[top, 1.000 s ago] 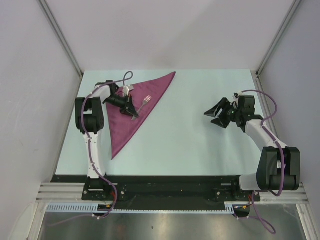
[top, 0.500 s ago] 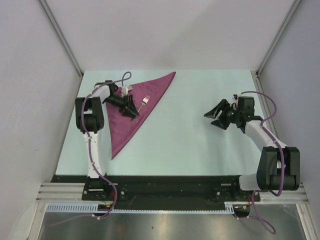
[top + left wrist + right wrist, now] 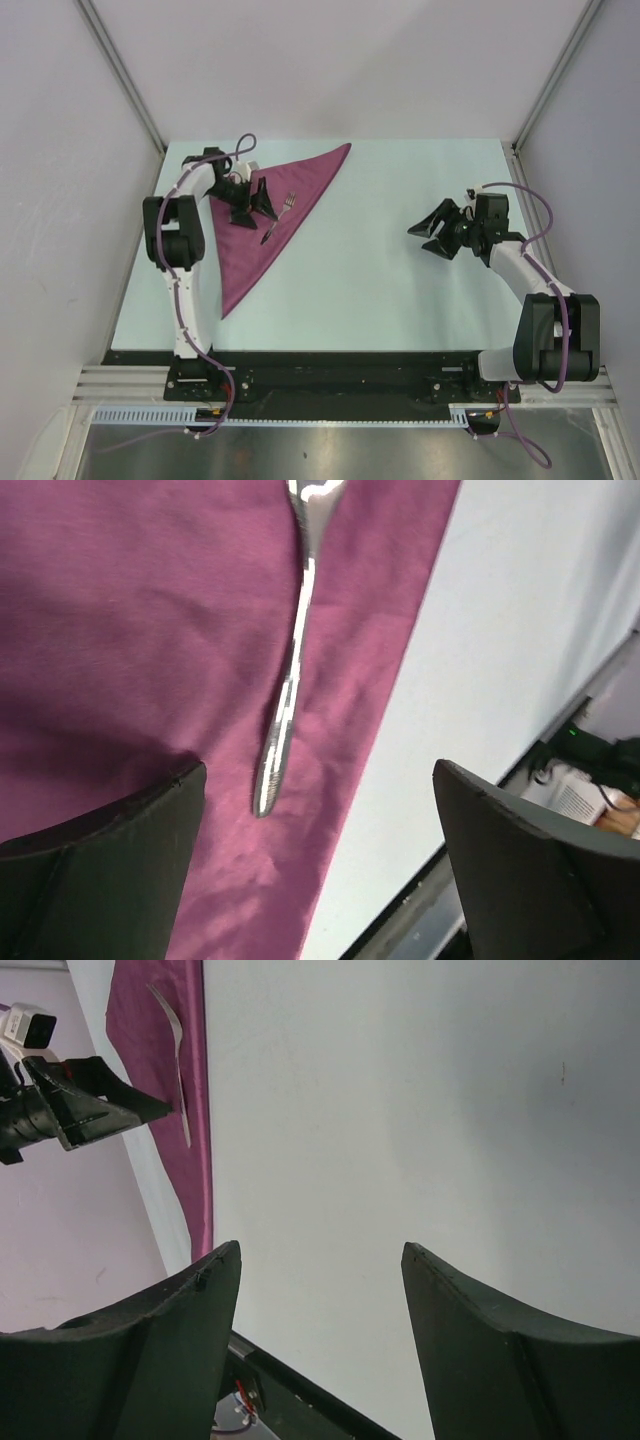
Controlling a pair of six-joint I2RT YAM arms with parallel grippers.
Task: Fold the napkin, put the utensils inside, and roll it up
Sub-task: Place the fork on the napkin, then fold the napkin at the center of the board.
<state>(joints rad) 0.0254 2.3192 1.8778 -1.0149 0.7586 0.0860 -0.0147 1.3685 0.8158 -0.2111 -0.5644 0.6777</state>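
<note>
Napkin [image 3: 242, 260] sits upper left of the top view, folded to a triangle. Its top tip is nearly at the table [image 3: 380, 290] far edge, its low tip points down-left, and its short side runs close along the table's left edge. The long edge runs diagonally from upper right to lower left. Fork [image 3: 279, 218] lies flat on the cloth just inside that long edge and roughly parallel to it, tines toward the upper right, handle down-left. In the left wrist view the handle end stops short of the cloth edge, with no overhang onto bare table. Left gripper [image 3: 266, 203] is over the napkin just left of the fork, released, jaws spread wide and holding nothing. The fork handle lies ahead of the gap between the fingers [image 3: 110, 860]. I can't tell whether the fingertips touch the cloth. Right gripper [image 3: 420, 238] is at right of centre over bare table, also released and empty, well apart from the napkin. Its wrist view shows only plain tabletop between the fingers, with the napkin and left gripper far off at upper left. There is a wide bare stretch of table between the napkin's long edge and the right gripper, and across most of the lower half. Room is tight on the left, where the arm's elbow sits at the table's left edge, close to the wall [image 3: 60, 250].
</note>
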